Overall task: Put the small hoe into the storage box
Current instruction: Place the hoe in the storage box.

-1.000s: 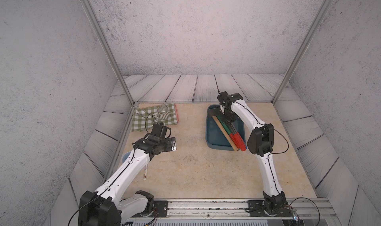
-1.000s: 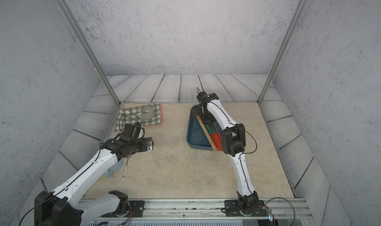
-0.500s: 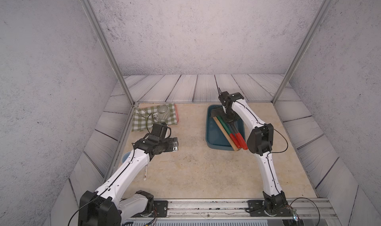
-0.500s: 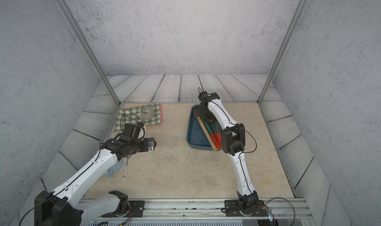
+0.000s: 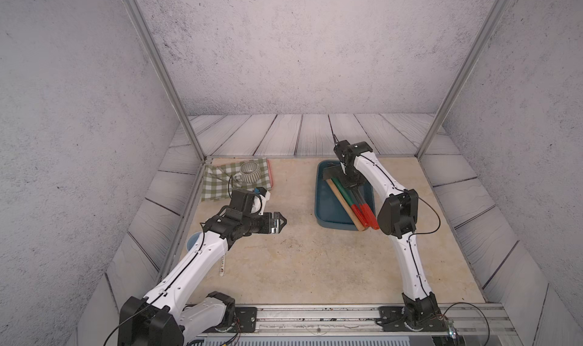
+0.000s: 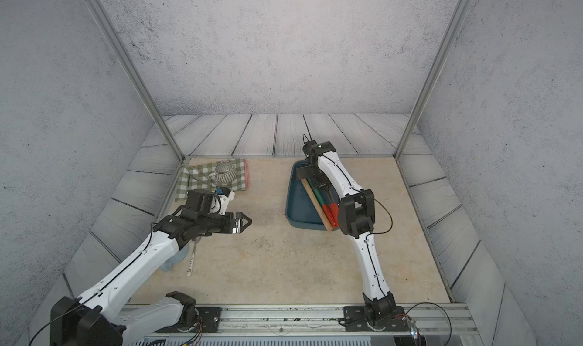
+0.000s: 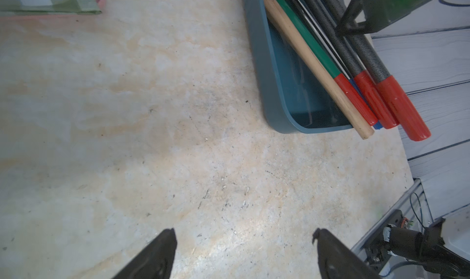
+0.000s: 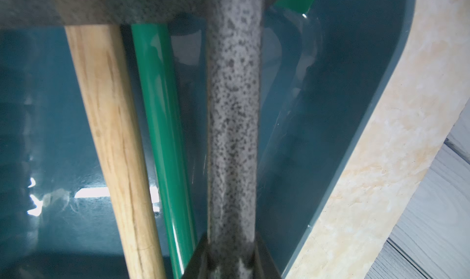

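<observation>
The dark teal storage box [image 5: 319,199] [image 6: 291,202] lies right of centre in both top views. My right gripper [image 5: 350,179] [image 8: 230,254] is shut on the speckled grey handle of the small hoe [image 8: 234,112] [image 7: 371,51], low over the box's far half. The hoe's red grip [image 5: 369,216] sticks out over the near rim. A wooden-handled tool [image 5: 344,202] and a green-handled one [image 8: 162,127] lie in the box beside it. My left gripper [image 5: 281,222] [image 7: 244,233] hangs open over bare table, well left of the box, with nothing between its fingers.
A green checked cloth [image 5: 220,183] with a striped mug [image 5: 250,172] lies at the back left. A pale blue cup [image 5: 193,242] and a white stick [image 5: 223,265] sit under my left arm. Metal corner posts and wood-plank ledges ring the table.
My left gripper has drifted a little to the right, toward the table's middle. The right gripper keeps its hold on the hoe and has barely moved.
</observation>
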`<state>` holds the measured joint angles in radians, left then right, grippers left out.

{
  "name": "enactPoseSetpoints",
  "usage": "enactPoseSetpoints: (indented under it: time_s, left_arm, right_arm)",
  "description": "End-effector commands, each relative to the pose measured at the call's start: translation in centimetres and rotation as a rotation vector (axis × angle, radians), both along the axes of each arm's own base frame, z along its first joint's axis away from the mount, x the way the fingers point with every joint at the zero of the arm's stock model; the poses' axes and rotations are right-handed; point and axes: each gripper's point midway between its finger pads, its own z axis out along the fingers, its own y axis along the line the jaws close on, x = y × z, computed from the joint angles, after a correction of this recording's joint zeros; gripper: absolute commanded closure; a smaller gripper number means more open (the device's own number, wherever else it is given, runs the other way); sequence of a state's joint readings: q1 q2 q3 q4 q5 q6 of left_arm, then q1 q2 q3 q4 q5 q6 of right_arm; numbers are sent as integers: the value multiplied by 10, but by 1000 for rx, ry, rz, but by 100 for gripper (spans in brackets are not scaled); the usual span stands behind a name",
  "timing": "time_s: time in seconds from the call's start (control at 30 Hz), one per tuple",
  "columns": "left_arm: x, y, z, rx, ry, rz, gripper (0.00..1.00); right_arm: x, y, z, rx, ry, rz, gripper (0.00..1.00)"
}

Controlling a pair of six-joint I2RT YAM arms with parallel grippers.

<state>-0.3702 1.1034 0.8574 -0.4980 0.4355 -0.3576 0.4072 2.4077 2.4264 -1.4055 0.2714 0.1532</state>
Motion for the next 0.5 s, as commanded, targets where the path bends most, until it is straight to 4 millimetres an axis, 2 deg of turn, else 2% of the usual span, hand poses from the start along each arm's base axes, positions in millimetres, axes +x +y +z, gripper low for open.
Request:
enactPoseSetpoints:
  time_s: [0.0, 0.27, 0.47]
  left_arm:
    - [-3, -6, 5, -38, -15, -44, 12]
    - [-8, -20, 12, -118, -7, -100, 12]
    - [-10, -24, 13, -143, 1, -120, 12]
  right_arm:
    - [-7, 2, 9, 3, 9, -8, 100]
    - [-2, 9, 7, 19, 4, -2, 99]
    - [0, 8, 6, 10, 2, 7, 94]
